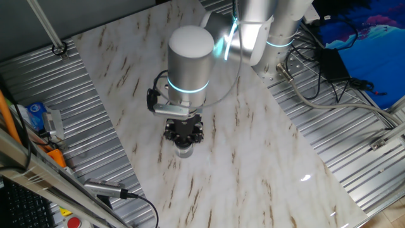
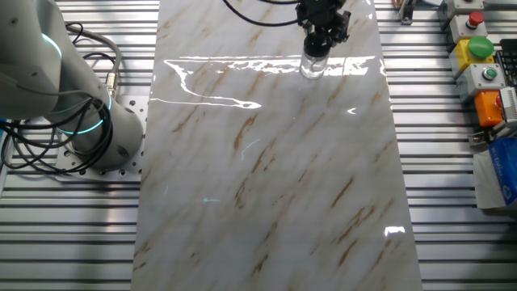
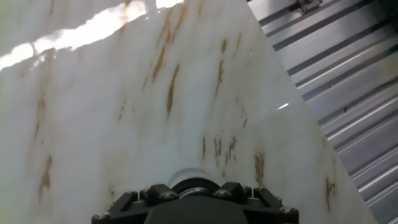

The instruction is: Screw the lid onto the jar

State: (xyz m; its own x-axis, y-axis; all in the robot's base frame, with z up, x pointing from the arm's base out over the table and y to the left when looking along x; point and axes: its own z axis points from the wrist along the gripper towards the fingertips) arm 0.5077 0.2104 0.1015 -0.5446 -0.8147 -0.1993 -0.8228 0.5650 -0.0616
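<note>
1. Gripper [image 1: 184, 134] pointed straight down, black fingers set directly over the jar [image 1: 184, 150]; finger spread hidden by the gripper body, so grip state impossible to tell.
2. Same gripper [image 2: 321, 34] in the other fixed view, at the far end of the table, pressed down on the jar top [image 2: 314, 65].
3. Hand view: only the black gripper body [image 3: 196, 202] with its screws along the bottom edge; fingertips out of sight.
4. Jar stood upright on the marble tabletop [image 1: 253, 158], clear glass, only the lower part peeking out below the fingers.
5. Hand view: pale curved rim of the jar [image 3: 185, 175] just above the gripper body, rest covered.
6. Lid not separately distinguishable; black shape at the jar mouth merged with the black fingers, cannot tell whether on the jar or held.
7. Arm's silver wrist cylinder [image 1: 190, 60] with a glowing cyan ring directly above the gripper, leaving most of it in view.
8. Arm base [image 2: 77, 121] with cyan ring and looped black cables at the left table edge in the other fixed view, well apart from the jar.
9. Marble tabletop [image 2: 266, 186] white with brown veins, bright glare streaks near the jar.
10. Ribbed metal surface [image 1: 342, 126] around the marble on both sides.
11. Button box [image 2: 477, 52] with red and green buttons at the right edge, well apart from the jar.
</note>
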